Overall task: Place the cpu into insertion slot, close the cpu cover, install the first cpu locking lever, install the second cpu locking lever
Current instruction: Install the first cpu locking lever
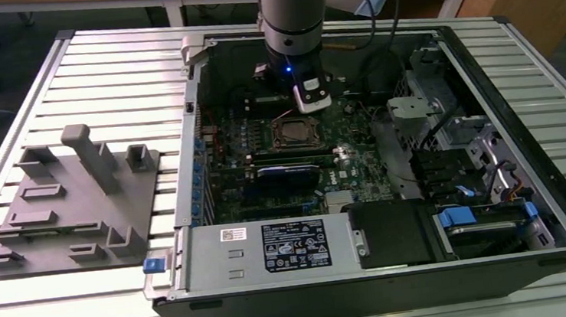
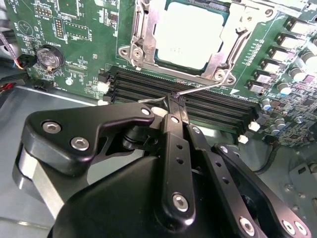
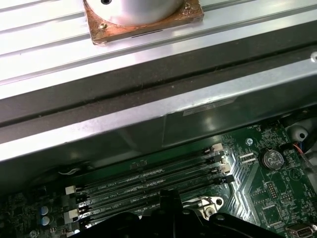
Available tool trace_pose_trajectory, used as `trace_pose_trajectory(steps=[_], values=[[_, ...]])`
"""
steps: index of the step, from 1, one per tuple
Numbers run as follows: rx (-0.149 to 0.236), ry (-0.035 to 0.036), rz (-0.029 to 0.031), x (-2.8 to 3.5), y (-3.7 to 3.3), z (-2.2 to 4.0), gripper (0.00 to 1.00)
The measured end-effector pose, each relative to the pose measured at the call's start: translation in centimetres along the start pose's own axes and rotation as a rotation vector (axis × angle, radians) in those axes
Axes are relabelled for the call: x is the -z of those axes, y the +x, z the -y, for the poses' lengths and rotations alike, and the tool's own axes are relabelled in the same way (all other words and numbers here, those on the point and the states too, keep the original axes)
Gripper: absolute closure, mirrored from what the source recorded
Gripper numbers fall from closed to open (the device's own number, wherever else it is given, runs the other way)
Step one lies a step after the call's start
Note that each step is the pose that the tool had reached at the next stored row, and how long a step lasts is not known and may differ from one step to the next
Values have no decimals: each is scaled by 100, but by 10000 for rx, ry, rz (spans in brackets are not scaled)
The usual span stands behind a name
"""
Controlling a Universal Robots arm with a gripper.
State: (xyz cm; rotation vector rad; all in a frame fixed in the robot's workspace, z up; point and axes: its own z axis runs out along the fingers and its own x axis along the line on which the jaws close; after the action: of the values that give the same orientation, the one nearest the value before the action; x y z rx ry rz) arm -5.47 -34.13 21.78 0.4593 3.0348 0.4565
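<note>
Cpu [image 2: 185, 34] seated under closed cpu cover [image 2: 144, 34]; gripper [image 2: 176, 100] pinched narrow on thin locking lever [image 2: 208, 88].

one cpu [image 2: 185, 34], several memory slots [image 3: 148, 178]

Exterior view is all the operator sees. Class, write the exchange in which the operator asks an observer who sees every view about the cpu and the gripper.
Operator: Is the cpu seated?
Observer: Yes. In the second wrist view the cpu sits in the window of the cpu cover, which lies flat around it.
Operator: And the gripper?
Observer: The gripper is shut on a thin wire locking lever beside the cover.
</note>
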Motion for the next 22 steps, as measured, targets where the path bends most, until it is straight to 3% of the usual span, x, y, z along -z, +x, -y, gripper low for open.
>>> trace_pose_trajectory(steps=[13, 18, 22], values=[[2, 16, 3, -44, -3, 13, 89], [13, 143, 43, -57, 6, -14, 89], [25, 303, 89, -69, 7, -14, 89]])
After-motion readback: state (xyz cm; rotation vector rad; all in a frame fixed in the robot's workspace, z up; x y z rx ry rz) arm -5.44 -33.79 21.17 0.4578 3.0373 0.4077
